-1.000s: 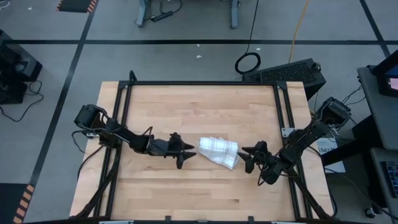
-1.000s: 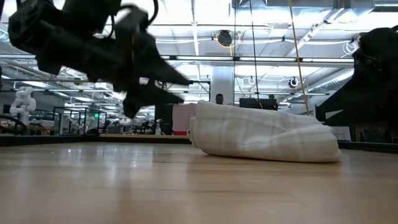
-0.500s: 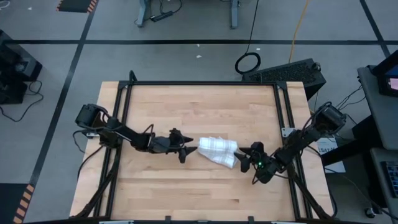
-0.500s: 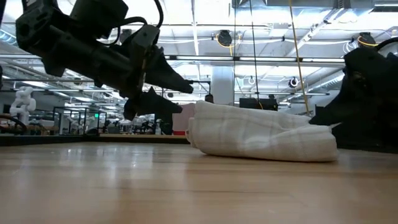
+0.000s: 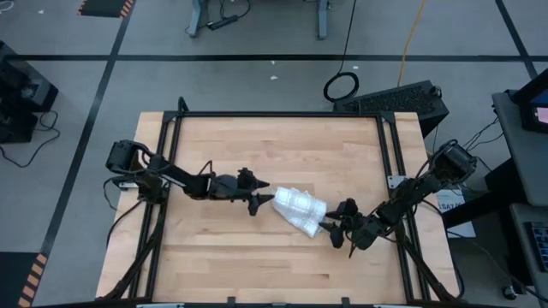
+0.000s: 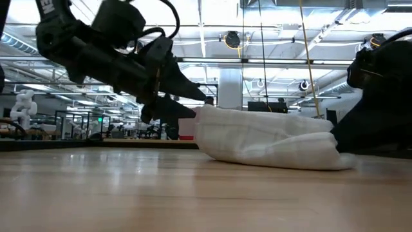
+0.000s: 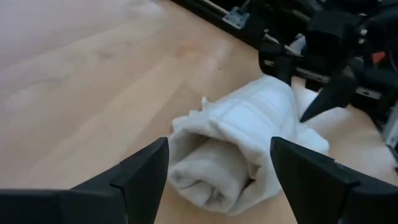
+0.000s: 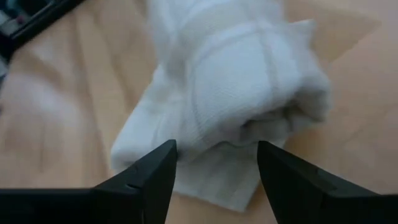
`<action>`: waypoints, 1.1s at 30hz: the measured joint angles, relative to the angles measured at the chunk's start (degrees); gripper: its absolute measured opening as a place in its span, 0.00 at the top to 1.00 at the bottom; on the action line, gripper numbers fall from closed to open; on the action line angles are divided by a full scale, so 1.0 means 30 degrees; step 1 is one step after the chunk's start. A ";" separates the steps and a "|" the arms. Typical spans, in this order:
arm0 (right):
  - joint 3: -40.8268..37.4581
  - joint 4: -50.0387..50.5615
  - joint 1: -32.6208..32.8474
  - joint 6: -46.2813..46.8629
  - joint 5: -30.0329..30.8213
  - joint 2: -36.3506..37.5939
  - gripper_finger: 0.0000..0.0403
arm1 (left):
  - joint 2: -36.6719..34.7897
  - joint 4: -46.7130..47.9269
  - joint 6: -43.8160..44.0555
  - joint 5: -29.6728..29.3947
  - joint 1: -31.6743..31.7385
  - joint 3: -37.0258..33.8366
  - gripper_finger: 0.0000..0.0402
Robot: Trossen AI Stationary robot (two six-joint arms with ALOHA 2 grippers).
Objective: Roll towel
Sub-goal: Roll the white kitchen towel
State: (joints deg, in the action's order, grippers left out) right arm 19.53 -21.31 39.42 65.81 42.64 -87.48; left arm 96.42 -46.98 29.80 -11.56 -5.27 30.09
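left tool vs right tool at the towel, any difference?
The left tool is at the towel's far-left end; the right tool is at its near-right end. In the low view the left tool comes in above the table, while the right sits low by the wood. Both are open, straddling a roll end.

A white towel [image 5: 299,208] with a faint grey plaid grid lies rolled into a loose, soft bundle near the middle of the wooden tabletop [image 5: 274,145], set at a slant, one end showing its coiled layers and a flat flap spread beneath the other.
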 joint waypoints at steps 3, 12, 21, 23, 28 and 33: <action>0.0000 -0.0569 0.0089 -0.0574 -0.1079 0.0000 0.47 | -0.0577 0.0028 -0.0064 0.2313 0.1030 -0.0029 0.29; 0.0000 -0.0265 0.1660 -0.1387 -0.2621 0.0000 0.47 | -0.1941 0.0231 -0.0783 0.7490 0.4040 0.0776 0.29; 0.0778 0.0909 0.3347 -0.1210 -0.2189 0.0000 0.59 | -0.0544 1.4017 -0.7309 0.7812 0.4456 1.0213 0.43; 0.1161 0.1891 0.3392 -0.0759 -0.1838 -0.0026 0.63 | 0.0171 1.5127 -0.8723 0.7976 0.4456 1.2087 0.46; 0.2110 0.2829 0.3375 -0.0980 -0.0315 -0.0547 0.69 | 0.2118 1.7641 -1.2623 0.9284 0.4456 1.5268 0.52; 0.2703 0.3172 0.3272 -0.0672 0.0296 -0.1825 0.69 | 0.4554 1.8408 -1.4401 0.9543 0.3928 1.7379 0.52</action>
State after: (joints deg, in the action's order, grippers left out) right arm 27.64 -11.80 49.24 63.79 43.53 -92.96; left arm 110.08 8.24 -13.41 17.07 6.51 82.22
